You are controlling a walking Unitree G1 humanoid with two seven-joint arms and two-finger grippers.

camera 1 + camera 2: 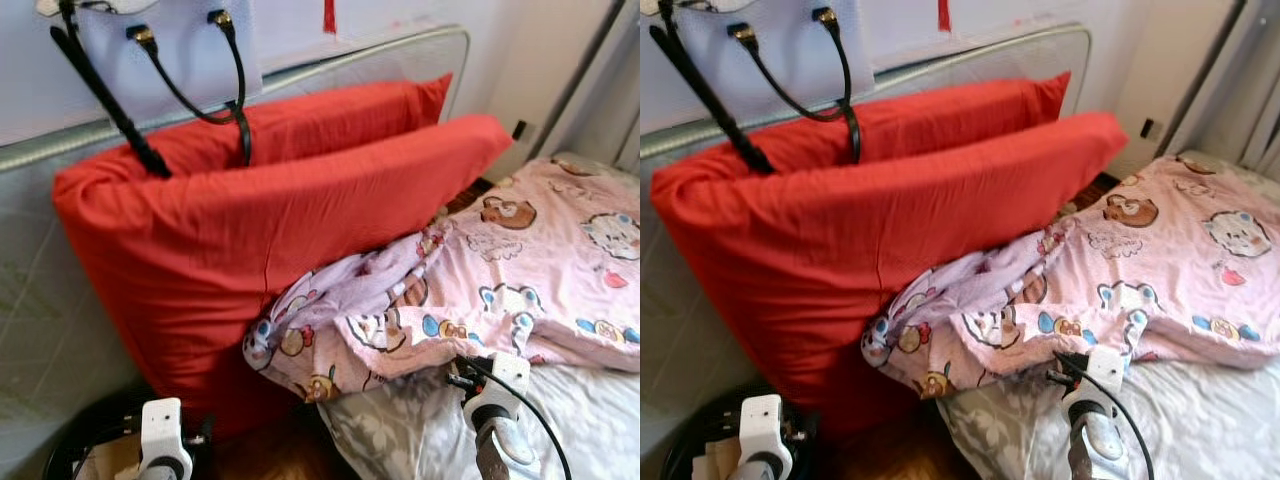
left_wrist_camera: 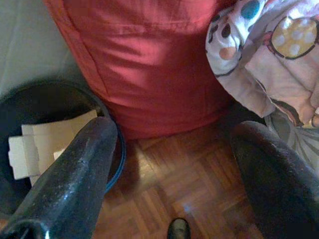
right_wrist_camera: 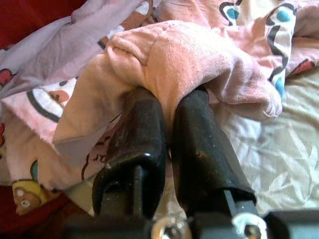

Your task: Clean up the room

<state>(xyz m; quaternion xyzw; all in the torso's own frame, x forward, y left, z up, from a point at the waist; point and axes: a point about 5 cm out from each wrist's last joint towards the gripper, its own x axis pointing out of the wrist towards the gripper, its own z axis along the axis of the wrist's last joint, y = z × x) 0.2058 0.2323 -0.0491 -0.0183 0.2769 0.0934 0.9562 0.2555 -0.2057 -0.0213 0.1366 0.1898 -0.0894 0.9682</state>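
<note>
Right gripper (image 3: 167, 107): fingers clamped on a fold of the pink cartoon-print blanket (image 1: 520, 270), seen close in its wrist view; blanket runs lengthwise along the bed from a folded red mattress (image 1: 270, 230). Left gripper (image 2: 172, 159): fingers spread, over parquet floor (image 2: 184, 189) beside black bin (image 2: 30, 107) holding cardboard (image 2: 35, 142)

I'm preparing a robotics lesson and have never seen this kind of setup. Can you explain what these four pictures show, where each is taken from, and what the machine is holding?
This is a walking humanoid robot tidying a bedroom. Two pictures come from cameras in its head, looking down at a bed; two come from cameras on its wrists, looking along each gripper's two black fingers.

On the bed lies a pink cartoon-print blanket over a grey leaf-print sheet. A folded red mattress leans against an upright mattress, where a pale handbag hangs.

The right gripper has its fingers pinched shut on a fold of the blanket. The left gripper is open, holding nothing, above the wooden floor beside a black bin containing cardboard.
</note>
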